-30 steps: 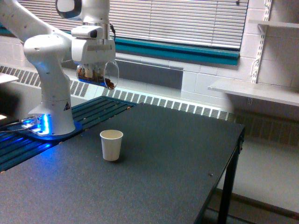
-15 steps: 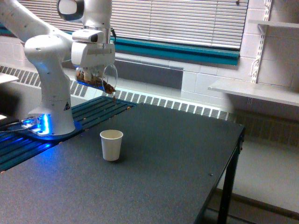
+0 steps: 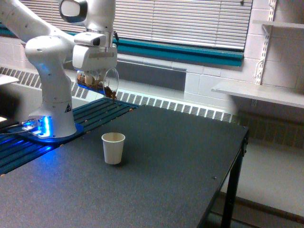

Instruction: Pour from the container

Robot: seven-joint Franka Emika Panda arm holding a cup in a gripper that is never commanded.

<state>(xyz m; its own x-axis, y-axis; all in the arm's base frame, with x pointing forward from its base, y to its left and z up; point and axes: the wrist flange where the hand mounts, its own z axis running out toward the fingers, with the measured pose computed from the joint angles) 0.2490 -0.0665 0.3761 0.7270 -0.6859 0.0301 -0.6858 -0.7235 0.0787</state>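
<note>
Item: Panda arm [image 3: 47, 66], white, base at nine o'clock on a dark table [image 3: 180, 161], blue light glowing at its foot. Gripper [image 3: 95, 78] points sideways, jaws closed on the container [image 3: 99, 81], a clear cup held by its body and tipped well over, mouth toward the exterior view's right; the fingers themselves are largely hidden behind the cup and hand housing. Contents: brown bits, gathered low along the wall and crowding at the lip, judged to be on the point of spilling. Position: container hangs high at about eleven o'clock, well above the table. Beneath and slightly toward four o'clock of it stands a white paper cup [image 3: 113, 147], upright, mouth open, apparently the receiver; the tilt aims the lip that way. Markings: a small black triangular warning label on the arm's lower column; no lettering readable. No brand legible on either cup.
</note>
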